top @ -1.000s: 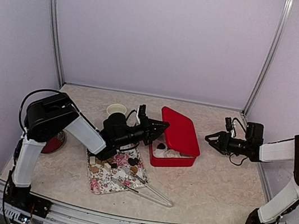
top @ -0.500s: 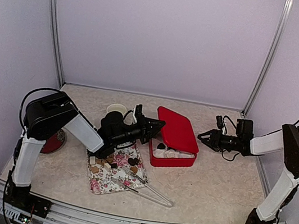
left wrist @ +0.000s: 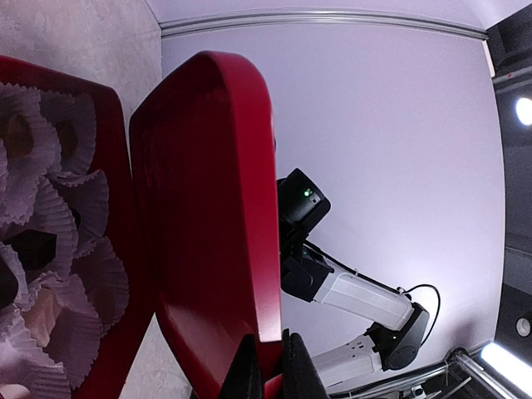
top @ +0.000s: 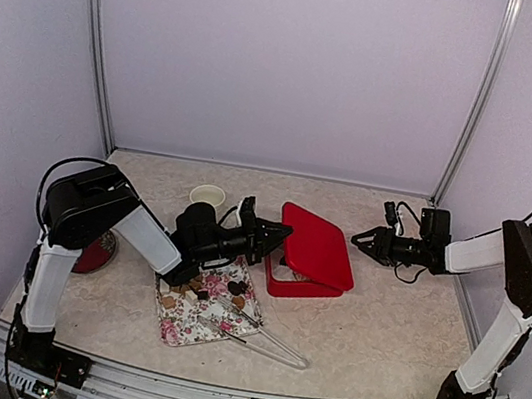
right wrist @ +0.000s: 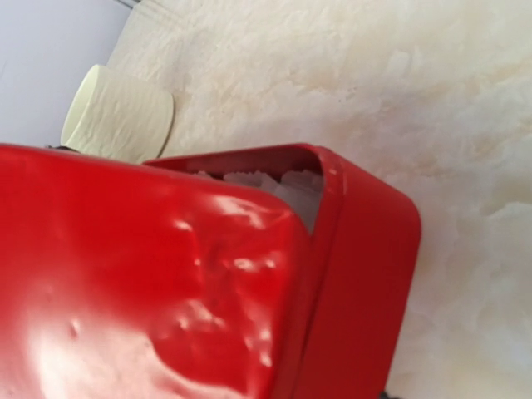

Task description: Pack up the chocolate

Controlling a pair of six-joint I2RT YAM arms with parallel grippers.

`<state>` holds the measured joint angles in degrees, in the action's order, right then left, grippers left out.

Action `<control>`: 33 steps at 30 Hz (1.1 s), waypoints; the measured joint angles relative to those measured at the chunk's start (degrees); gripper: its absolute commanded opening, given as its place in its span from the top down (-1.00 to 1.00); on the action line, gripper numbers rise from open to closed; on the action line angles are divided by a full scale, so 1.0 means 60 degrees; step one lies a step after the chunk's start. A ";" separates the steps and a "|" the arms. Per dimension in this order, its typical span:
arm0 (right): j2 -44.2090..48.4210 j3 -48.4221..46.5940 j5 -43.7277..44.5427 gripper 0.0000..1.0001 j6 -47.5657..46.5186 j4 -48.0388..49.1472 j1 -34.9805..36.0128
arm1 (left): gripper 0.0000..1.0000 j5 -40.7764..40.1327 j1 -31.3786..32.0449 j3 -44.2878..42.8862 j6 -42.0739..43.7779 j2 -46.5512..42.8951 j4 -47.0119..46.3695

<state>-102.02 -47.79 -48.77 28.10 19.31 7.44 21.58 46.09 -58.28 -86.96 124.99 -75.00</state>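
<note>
Marbled bench (top: 377, 329), lilac walls on three sides.

Top view: your left claw (top: 268, 236) is pinched tight on the near-left edge of the red lid (top: 317, 250), which stands tilted over the red box (top: 278, 284). Your right claw (top: 359, 241) hovers just beside the lid's far-right edge. It is part open, but you cannot confirm any contact. Several chocolates (top: 199, 290) lie loose on the floral tray (top: 175, 329), with tongs (top: 263, 343) beside it.

Left wrist: paper liners (left wrist: 83, 199) sit in the box, some holding dark pieces, others brown or tan ones.

Right wrist: lid nearly covers the box; cup (right wrist: 120, 116) well apart behind.

Judgement: packing only partly done, lid half down. Open bench lies right of the box; the tray crowds its left.
</note>
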 measured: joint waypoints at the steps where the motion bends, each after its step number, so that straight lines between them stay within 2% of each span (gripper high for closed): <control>1: -0.0018 -0.0004 -0.0007 -0.15 0.0007 0.0000 0.0011 | 1.00 -0.0004 -0.0022 0.0036 -0.0040 0.0000 0.0004; 8: -0.0310 -0.0026 0.0015 -0.17 0.0000 -0.0007 0.0302 | 1.00 -0.0047 -0.0200 -0.0066 -0.0055 0.0011 0.0178; 17: -0.0506 -0.0408 0.0219 -0.01 -0.0262 -0.0357 0.0404 | 0.99 -0.0058 -0.0404 -0.0382 -0.0076 0.0160 0.0510; 26: -0.0922 -0.0652 0.0273 0.29 -0.0565 -0.0561 0.0743 | 0.72 -0.0047 -0.0444 -0.0353 0.0259 -0.0033 0.1381; 28: -0.0987 -0.0714 0.0240 0.32 -0.0576 -0.0565 0.0761 | 0.53 -0.0117 -0.0444 -0.0342 0.0397 -0.0131 0.1727; 33: -0.1009 -0.0827 0.0284 0.34 -0.0605 -0.0630 0.0798 | 0.22 -0.0463 -0.0499 -0.0255 0.0900 -0.0357 0.2714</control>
<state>-108.07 -52.75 -47.07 24.47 15.53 12.23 18.81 43.09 -59.81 -81.56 122.85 -58.72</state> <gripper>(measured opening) 0.336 0.310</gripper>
